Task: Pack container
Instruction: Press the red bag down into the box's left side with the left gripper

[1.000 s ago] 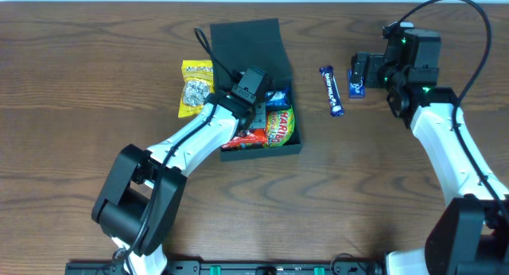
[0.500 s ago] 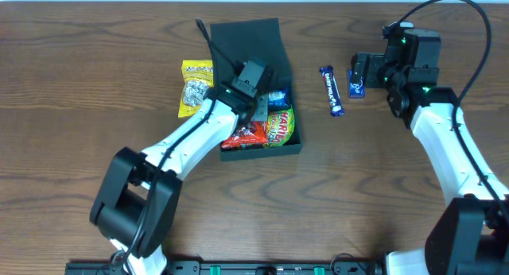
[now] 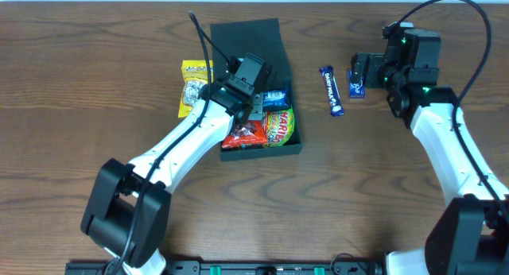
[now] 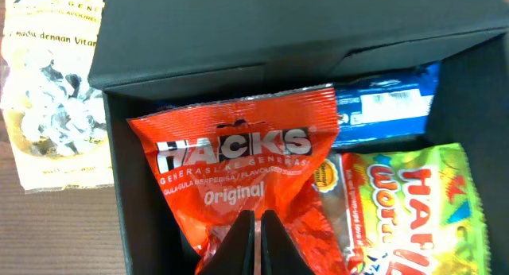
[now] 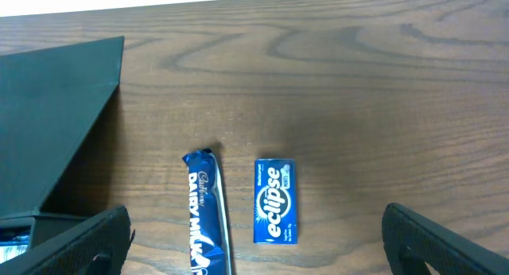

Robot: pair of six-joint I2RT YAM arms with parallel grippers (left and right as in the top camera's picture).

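Left gripper (image 4: 256, 242) apparently closed, tilted down over container (image 3: 270, 149)

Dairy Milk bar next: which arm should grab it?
Right. The right pincer hangs open near the Dairy Milk bar; the left pincer is shut over the container, farther off.

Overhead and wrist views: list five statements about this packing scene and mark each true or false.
1. The red Hacks packet lies inside the container. True.
2. The Eclipse pack is in the container. False: it lies on the table beside the Dairy Milk bar.
3. The right hand is open. True.
4. The container's lid is closed. False: it stands open.
5. The left hand holds the Dairy Milk bar. False: it is shut above the Hacks packet.
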